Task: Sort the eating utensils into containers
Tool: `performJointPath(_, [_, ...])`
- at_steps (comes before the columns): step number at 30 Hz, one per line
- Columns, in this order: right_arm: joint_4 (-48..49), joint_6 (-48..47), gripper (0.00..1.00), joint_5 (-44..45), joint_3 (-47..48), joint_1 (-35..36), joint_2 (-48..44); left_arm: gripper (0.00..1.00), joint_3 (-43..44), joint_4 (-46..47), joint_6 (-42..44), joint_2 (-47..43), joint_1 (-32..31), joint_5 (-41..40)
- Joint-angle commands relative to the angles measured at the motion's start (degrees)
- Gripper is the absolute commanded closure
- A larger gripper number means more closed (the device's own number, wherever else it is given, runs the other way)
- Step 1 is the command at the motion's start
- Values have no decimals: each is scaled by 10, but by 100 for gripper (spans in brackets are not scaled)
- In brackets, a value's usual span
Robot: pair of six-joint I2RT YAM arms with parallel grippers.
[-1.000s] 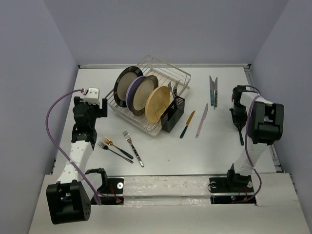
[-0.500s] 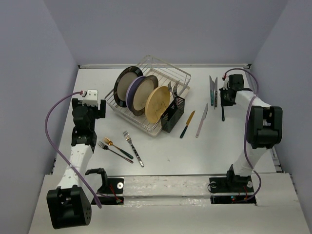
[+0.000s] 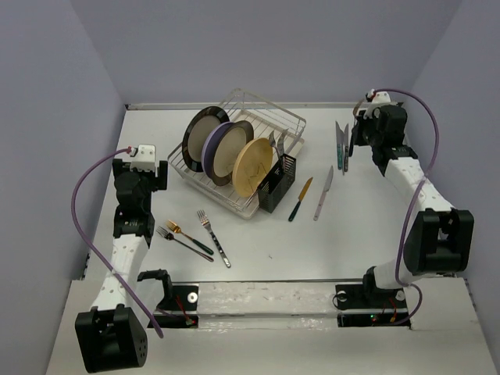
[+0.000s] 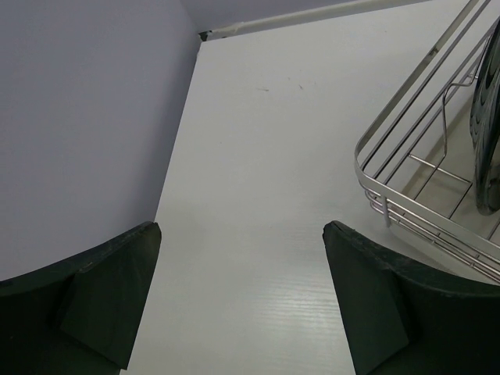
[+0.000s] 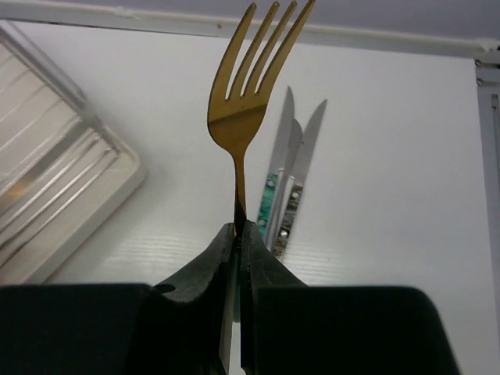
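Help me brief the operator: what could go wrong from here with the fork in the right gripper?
The right gripper pinches the gold fork only at its thin stem, so it may pivot or slip in transit. The black holder sits tight against the dish rack and a tan plate, so the fork could catch on either while going in. The knives lie just under the gripper; dipping could scatter them.

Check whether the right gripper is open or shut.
Shut on a gold fork: the right gripper pinches its neck, tines sticking out beyond.
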Motion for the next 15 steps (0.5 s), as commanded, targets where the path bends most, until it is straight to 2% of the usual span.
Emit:
performJointPath(1, [129,-6,100,-25,-20,116,-98,1,7,9,13,-5,2,-20])
performJointPath(4, [213,-7,100,-26,-48,193,-142,1,10,8,15,0,1,-29])
performJointPath(6, [262,-4,100,-30,-69,217,-152,1,8,8,16,0,2,-38])
performJointPath(15, [328,-9,100,-38,-111,303,-138,1,-4,13,29,5,2,-66])
